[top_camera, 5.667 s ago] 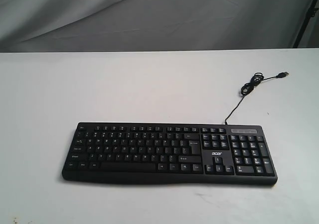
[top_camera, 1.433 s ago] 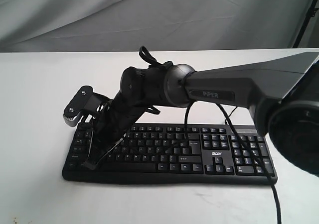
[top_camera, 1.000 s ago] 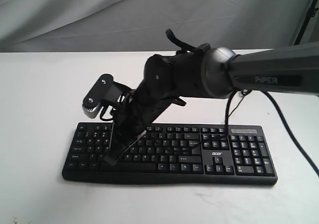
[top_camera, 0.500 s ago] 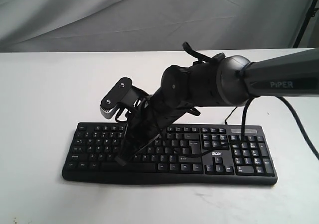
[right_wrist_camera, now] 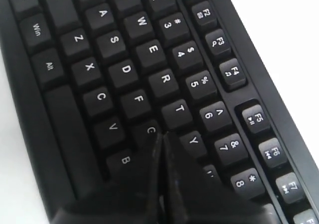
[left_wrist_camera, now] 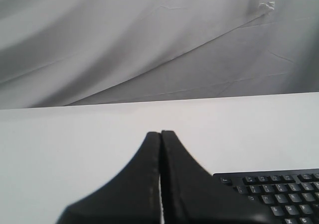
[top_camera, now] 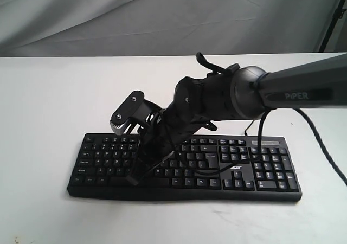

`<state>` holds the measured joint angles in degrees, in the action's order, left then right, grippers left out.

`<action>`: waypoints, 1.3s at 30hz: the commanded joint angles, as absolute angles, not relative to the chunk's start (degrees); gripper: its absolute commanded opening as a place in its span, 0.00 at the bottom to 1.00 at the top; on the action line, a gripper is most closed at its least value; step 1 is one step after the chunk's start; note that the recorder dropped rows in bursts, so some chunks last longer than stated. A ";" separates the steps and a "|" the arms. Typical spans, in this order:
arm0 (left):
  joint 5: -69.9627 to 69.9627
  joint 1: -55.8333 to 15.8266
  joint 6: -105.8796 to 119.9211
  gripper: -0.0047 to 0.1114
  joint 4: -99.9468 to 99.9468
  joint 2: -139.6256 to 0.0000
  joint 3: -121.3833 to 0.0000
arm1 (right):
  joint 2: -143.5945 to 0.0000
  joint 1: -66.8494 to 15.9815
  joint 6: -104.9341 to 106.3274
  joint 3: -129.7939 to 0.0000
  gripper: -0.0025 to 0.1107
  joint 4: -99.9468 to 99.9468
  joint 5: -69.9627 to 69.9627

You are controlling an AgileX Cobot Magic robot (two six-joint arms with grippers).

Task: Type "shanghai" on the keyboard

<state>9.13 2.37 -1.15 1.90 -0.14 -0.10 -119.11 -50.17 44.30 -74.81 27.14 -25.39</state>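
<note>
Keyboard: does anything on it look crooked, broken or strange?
Nothing stands out. The keyboard lies flat and straight on the table, its visible keys all in place; the shut right gripper points down near the G key.

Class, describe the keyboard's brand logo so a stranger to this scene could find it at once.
On the white table lies a wide black keyboard with white key legends. Right of its letter block, before the number pad and just above the arrow keys, sits a small white "acer" logo. Unlike the legends around it, it is printed on bare casing, not on a key.
</note>
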 commanded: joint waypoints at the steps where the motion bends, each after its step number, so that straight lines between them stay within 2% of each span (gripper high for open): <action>1: 8.79 2.00 -1.31 0.04 1.90 0.00 0.00 | -118.85 -49.84 44.02 -74.49 0.02 27.57 -25.74; 17: 8.79 2.00 -1.31 0.04 1.90 0.00 0.00 | -120.91 -49.84 44.02 -74.49 0.02 27.91 -26.25; 25: 8.79 2.00 -1.31 0.04 1.90 0.00 0.00 | -117.33 -50.51 44.25 -75.31 0.02 27.12 -24.56; 39: 8.79 2.00 -1.31 0.04 1.90 0.00 0.00 | -130.99 -56.04 43.88 -99.45 0.02 25.91 -35.74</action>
<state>9.13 2.37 -1.15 1.90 -0.14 -0.10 -128.87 -55.38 43.98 -96.12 26.49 -33.14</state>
